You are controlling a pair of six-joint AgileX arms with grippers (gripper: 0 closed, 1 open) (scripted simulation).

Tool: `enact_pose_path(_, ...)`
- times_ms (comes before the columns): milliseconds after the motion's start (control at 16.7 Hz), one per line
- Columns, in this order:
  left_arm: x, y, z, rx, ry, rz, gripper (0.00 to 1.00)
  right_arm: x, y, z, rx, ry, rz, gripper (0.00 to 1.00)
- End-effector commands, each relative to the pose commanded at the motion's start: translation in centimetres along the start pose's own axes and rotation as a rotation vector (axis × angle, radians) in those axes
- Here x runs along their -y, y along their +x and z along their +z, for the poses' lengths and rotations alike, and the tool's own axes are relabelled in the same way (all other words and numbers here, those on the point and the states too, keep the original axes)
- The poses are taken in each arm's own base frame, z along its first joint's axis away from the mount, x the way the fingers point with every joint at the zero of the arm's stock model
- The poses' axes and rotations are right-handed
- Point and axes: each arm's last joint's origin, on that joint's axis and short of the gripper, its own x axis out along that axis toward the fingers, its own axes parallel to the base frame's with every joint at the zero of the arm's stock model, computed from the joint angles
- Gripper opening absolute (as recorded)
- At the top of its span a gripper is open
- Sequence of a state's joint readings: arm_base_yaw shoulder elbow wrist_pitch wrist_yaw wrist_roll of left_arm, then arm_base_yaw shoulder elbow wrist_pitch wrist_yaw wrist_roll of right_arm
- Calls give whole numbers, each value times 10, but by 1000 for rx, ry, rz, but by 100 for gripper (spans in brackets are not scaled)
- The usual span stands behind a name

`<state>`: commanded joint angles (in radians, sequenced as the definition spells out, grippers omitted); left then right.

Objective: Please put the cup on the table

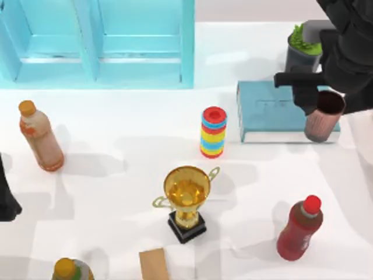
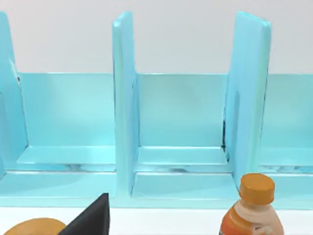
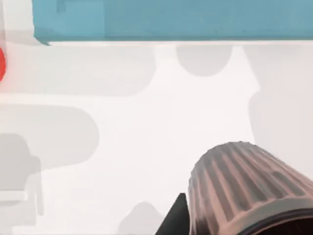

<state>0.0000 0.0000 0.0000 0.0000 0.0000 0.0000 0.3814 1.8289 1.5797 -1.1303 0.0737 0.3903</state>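
Top view: at the frame's right edge, the AgileX right gripper grips the copper-brown cup by its rim, above the teal book beside the potted plant. The cup tilts, mouth toward the upper right, long axis slanting down-left. The left arm sits parked at the left edge.

Left wrist view: blue cabinet and an orange-capped bottle; whether the fingers are open is not discernible.

Right wrist view: the ribbed cup, lower right, hangs over bare white table. Judged best practice: level the cup, then lower it onto clear tabletop before releasing.
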Motion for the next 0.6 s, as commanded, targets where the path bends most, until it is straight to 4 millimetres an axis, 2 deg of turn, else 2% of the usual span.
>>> enact_pose_path(120, 0, 0, 0, 0, 0, 0, 100, 0, -2, -7, 5, -1, 1, 0)
enact_pose_path(420, 0, 0, 0, 0, 0, 0, 100, 1, 0, -6, -2, 4, 0, 0)
enact_pose_path(600, 0, 0, 0, 0, 0, 0, 100, 0, 18, -7, 0, -1, 1, 0)
